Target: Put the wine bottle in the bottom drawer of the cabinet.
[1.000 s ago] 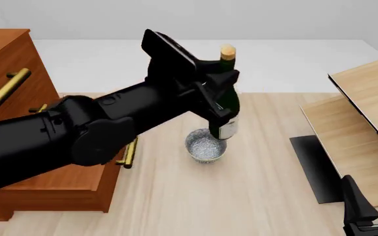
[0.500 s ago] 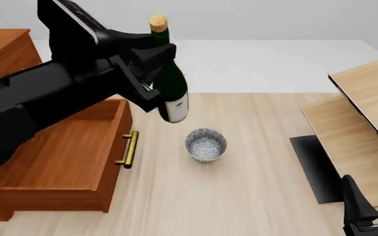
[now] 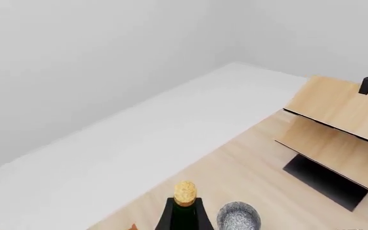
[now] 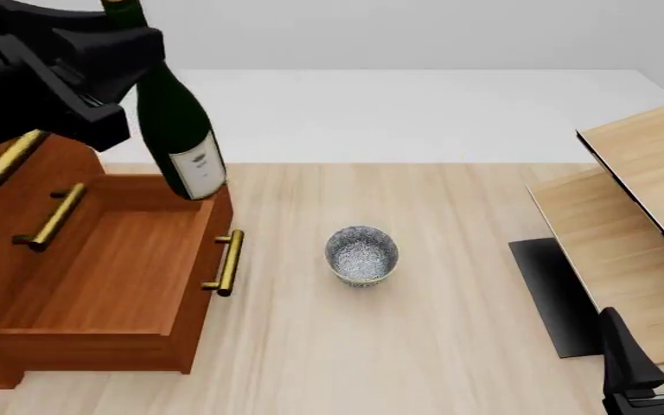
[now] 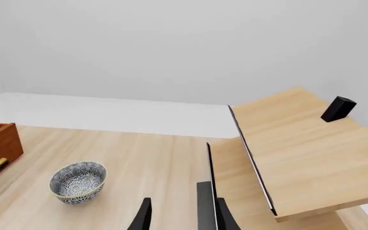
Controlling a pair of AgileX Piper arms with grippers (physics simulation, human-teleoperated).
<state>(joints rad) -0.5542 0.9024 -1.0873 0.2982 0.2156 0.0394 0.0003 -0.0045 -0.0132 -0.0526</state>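
The left gripper [image 4: 99, 76] is clamped on the upper body of the bottle [image 4: 180, 138], carrying it in the air, tilted with its cork toward the top edge of the front view and its base hanging over the far right corner of the open bottom drawer [image 4: 113, 268] of the cabinet [image 4: 9, 86], probably so it can be lowered into the empty box. The right gripper [image 5: 178, 215] sits low near the pale shelf [image 5: 299, 148], well apart from the work, fingers parted and holding nothing. The bottle's white label [image 4: 200, 169] carries small dark marks too blurred to read, and the bowl [image 4: 362, 254] stands on the table just right of the drawer.
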